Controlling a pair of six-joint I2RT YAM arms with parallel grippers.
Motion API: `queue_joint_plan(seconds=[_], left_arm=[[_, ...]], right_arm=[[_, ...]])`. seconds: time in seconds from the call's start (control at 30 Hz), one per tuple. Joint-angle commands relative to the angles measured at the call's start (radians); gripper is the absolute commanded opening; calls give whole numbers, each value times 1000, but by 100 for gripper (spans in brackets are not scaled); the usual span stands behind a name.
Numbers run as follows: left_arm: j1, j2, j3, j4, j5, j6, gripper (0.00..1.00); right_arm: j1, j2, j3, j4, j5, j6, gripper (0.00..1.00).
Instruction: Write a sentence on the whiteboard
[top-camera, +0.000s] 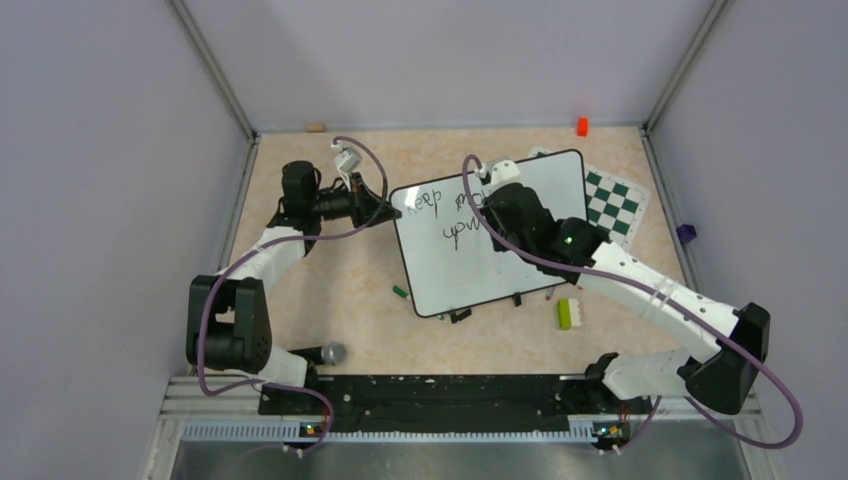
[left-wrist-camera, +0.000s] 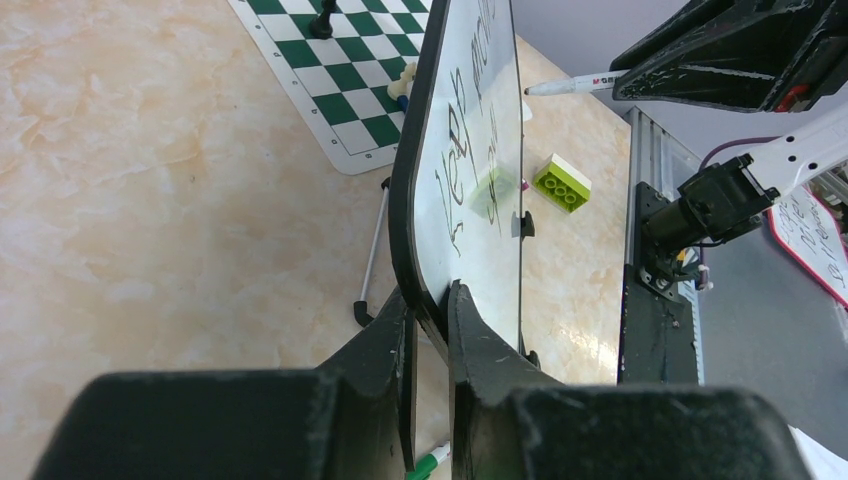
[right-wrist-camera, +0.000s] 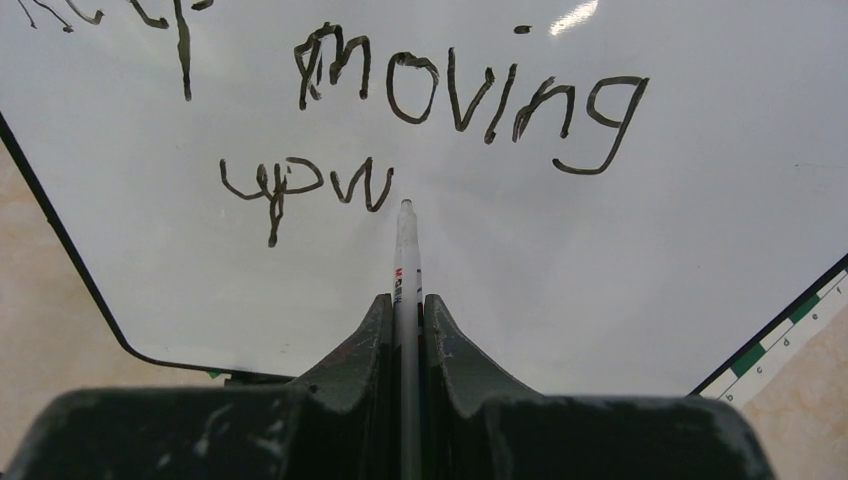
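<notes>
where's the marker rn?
Right wrist view, centre: the marker is clamped in the right end effector, its tip at the whiteboard, just right of the "upw" on the second line of writing.

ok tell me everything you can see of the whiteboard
The whiteboard is glossy white with a thin black rim, rounded corners and two small black feet on its near edge. It stands tilted on the table, its far right corner overlapping the chess mat. The left gripper clamps its left rim. Dark writing reads "keep moving", then "upw"; the marker held by the right gripper has its tip just after the w.
</notes>
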Motion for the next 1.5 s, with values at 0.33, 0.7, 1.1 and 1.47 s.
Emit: queue_joint_plan(seconds=[0.33,0.7,1.1,1.47], left_arm=[[-56,31,-48,-132,95,168,13],[-56,29,-49,-131,94,167,13],[-56,27,-49,-133,96,168,13],[-56,23,-50,-133,94,168,13]], right_arm=[[-9,48,3,37,49,2,0],[-10,74,16,59,96,-9,0],[-12,74,0,88,5,-25,0],[-11,49,-27,33,-24,-5,0]])
